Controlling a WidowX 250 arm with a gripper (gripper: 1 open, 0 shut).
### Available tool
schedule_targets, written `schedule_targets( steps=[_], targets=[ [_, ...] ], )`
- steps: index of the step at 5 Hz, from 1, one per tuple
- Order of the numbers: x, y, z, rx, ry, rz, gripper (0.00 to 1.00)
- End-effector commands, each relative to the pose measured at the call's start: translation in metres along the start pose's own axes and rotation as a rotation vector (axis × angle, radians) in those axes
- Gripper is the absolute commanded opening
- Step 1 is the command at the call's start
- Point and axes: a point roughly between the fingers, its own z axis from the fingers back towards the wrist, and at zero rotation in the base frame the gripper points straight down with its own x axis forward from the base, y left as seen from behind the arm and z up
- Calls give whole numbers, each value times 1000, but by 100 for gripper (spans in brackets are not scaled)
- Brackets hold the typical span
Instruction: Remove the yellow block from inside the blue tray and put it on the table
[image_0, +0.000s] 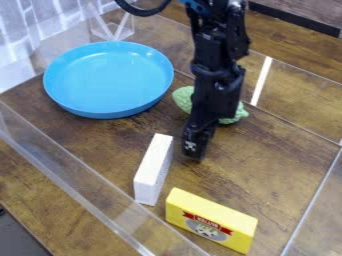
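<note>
Blue tray (80, 95), yellow block (210, 220) (red-white label).

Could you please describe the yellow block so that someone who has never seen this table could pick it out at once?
Start at the large round bright-blue plastic tray at the far left of the dark wood-grain table and come diagonally toward the near edge, past the plain white rectangular block. The flat yellow rectangular block lies just beyond that block, on the tabletop. It alone is yellow and carries a red-and-white oval label.
</note>
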Motion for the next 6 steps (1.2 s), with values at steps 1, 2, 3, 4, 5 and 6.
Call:
schedule_targets(
  steps=[1, 2, 3, 4, 5, 6],
  targets=[
    [15, -6, 13, 35, -15, -1, 100],
    [8, -15, 14, 31, -25, -7, 100],
    [1, -23, 14, 24, -35, 4, 100],
    [2, -29, 13, 20, -45, 10, 100],
    [7, -31, 12, 16, -58, -36, 100],
    [13, -34, 12, 9, -72, -78, 100]
  ],
)
